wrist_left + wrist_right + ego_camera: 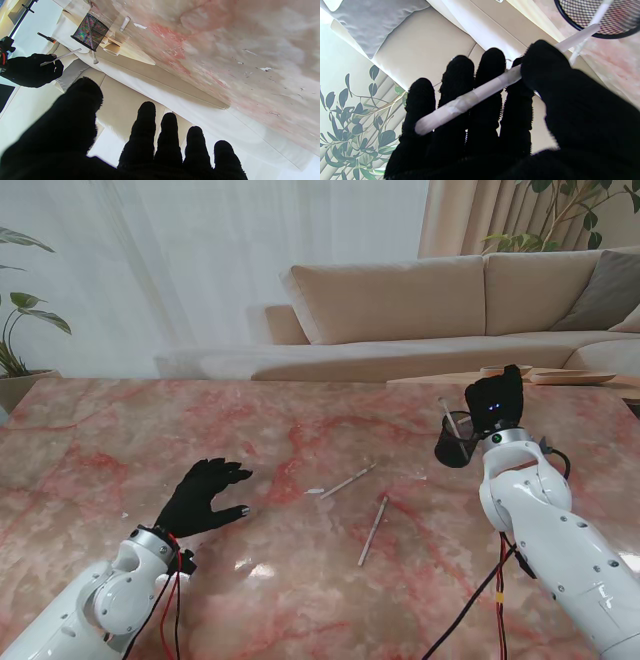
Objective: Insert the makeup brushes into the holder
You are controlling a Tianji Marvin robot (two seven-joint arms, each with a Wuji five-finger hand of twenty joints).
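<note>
Mesh holder, far right of desk: one brush already seated; right hand grasps one white brush, tip at the rim. Two brushes lie mid-desk, uncollected. Left hand: fingers spread, grasping nothing, near left.

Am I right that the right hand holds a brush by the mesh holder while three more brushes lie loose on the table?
Nearly: the stand view shows two loose brushes, not three. The right hand does hold a brush by the mesh holder.
</note>
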